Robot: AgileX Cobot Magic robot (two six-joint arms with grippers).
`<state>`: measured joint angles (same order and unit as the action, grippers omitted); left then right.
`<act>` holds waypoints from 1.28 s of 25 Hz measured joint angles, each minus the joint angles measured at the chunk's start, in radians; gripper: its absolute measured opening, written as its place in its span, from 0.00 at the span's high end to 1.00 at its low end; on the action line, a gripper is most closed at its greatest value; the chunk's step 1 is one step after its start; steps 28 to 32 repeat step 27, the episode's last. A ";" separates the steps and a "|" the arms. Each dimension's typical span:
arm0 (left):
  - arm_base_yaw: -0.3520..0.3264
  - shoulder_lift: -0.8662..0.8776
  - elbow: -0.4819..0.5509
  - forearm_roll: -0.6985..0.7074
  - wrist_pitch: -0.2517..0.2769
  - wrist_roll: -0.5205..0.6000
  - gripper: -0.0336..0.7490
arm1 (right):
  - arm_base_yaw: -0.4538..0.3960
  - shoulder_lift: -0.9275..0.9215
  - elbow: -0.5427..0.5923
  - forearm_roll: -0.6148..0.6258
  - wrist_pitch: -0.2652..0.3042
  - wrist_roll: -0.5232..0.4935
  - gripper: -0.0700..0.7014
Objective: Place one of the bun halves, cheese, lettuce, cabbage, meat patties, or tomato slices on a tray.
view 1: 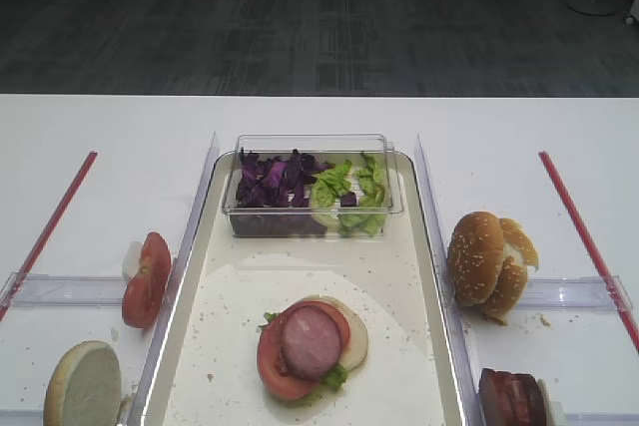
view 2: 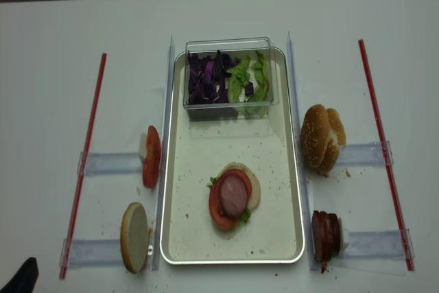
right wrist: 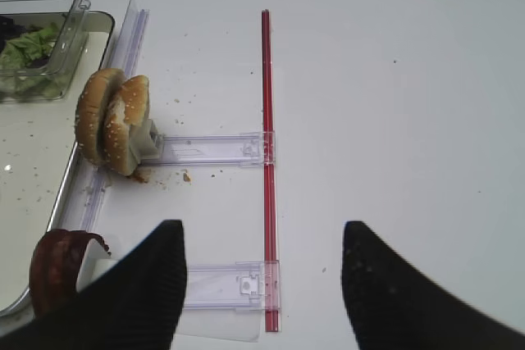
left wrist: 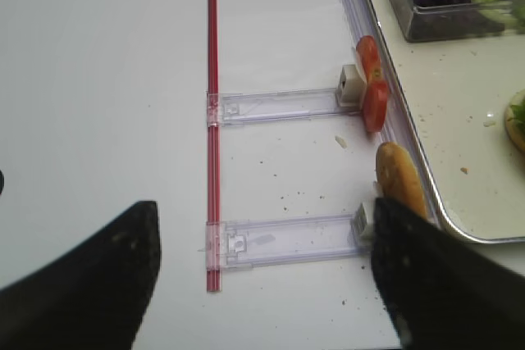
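One tray (view 2: 175, 231) holds one clear plastic box (view 2: 230, 44) and one stack with one meat patty (view 2: 233, 193) on one tomato slice (view 2: 219, 214). Left of the tray stand two tomato slices (view 2: 151, 156) and one bun half (view 2: 135, 237); right of it, two bun halves (view 2: 321, 138).

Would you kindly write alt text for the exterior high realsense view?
A large cream metal tray holds a stack of pale bun half, red tomato slice and pink meat patty, behind it a clear plastic box of purple cabbage and green lettuce. Spare ingredients stand beside both long edges.
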<state>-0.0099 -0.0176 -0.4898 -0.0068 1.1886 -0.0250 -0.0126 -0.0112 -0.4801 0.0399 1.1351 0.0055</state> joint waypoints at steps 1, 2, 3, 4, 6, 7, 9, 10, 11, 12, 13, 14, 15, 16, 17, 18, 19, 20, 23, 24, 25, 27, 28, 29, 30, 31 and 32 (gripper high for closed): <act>0.000 0.000 0.000 0.000 0.000 0.000 0.33 | 0.000 0.000 0.000 0.000 0.000 0.000 0.33; 0.000 0.000 0.000 0.000 0.000 0.000 0.33 | 0.000 0.000 0.000 0.000 0.000 0.000 0.33; 0.000 0.000 0.000 0.000 0.000 0.000 0.33 | 0.000 0.000 0.000 0.000 0.000 0.000 0.33; 0.000 0.000 0.000 0.000 0.000 0.000 0.33 | 0.000 0.000 0.000 0.000 0.000 0.000 0.33; 0.000 0.000 0.000 0.000 0.000 0.000 0.33 | 0.000 0.000 0.000 0.000 0.000 0.000 0.33; 0.000 0.000 0.000 0.000 0.000 0.000 0.33 | 0.000 0.000 0.000 0.000 0.000 0.000 0.33; 0.000 0.000 0.000 0.000 0.000 0.000 0.33 | 0.000 0.000 0.000 0.000 0.000 0.000 0.33; 0.000 0.000 0.000 0.000 0.000 0.000 0.33 | 0.000 0.000 0.000 0.000 0.000 -0.005 0.33; 0.000 0.000 0.000 0.000 0.000 0.000 0.33 | 0.000 0.000 0.000 0.000 0.000 0.000 0.33; 0.000 0.000 0.000 0.000 0.000 0.000 0.33 | 0.000 0.000 0.000 0.000 0.000 -0.005 0.33; 0.000 0.000 0.000 0.000 0.000 0.000 0.33 | 0.000 0.000 0.000 0.000 0.000 -0.005 0.33; 0.000 0.000 0.000 0.000 0.000 0.000 0.33 | 0.000 0.000 0.000 0.000 0.000 -0.005 0.33; 0.000 0.000 0.000 0.000 0.000 0.000 0.33 | 0.000 0.000 0.000 0.000 0.000 -0.005 0.33; 0.000 0.000 0.000 0.000 0.000 0.000 0.33 | 0.000 0.000 0.000 0.000 0.000 -0.005 0.33; 0.000 0.000 0.000 0.000 0.000 0.000 0.33 | 0.000 0.000 0.000 0.000 0.000 -0.005 0.33; 0.000 0.000 0.000 0.000 0.000 0.000 0.33 | 0.000 0.000 0.000 0.000 0.000 -0.005 0.33; 0.000 0.000 0.000 0.000 0.000 0.000 0.33 | 0.000 0.000 0.000 0.000 0.000 -0.005 0.33; 0.000 0.000 0.000 0.000 0.000 0.000 0.33 | 0.000 0.000 0.000 0.000 0.000 -0.005 0.33; 0.000 0.000 0.000 0.000 0.000 0.000 0.33 | 0.000 0.000 0.000 0.000 0.000 -0.005 0.33; 0.000 0.000 0.000 0.000 0.000 0.000 0.33 | 0.000 0.000 0.000 0.000 0.000 -0.005 0.33; 0.000 0.000 0.000 0.000 0.000 0.000 0.33 | 0.000 0.000 0.000 0.000 0.000 -0.005 0.33; 0.000 0.000 0.000 0.000 0.000 0.000 0.33 | 0.000 0.000 0.000 0.000 0.000 0.000 0.33; 0.000 0.000 0.000 0.000 0.000 0.000 0.33 | 0.000 0.000 0.000 0.000 0.000 0.000 0.33; 0.000 0.000 0.000 0.000 0.000 0.000 0.33 | 0.000 0.000 0.000 0.000 0.000 0.000 0.33; 0.000 0.000 0.000 0.000 0.000 0.000 0.33 | 0.000 0.000 0.000 0.000 0.000 0.000 0.33; 0.000 0.000 0.000 0.000 0.000 0.000 0.33 | 0.000 0.000 0.000 0.000 0.000 0.000 0.33; 0.000 0.000 0.000 0.000 0.000 0.000 0.33 | 0.000 0.000 0.000 0.000 0.000 0.000 0.33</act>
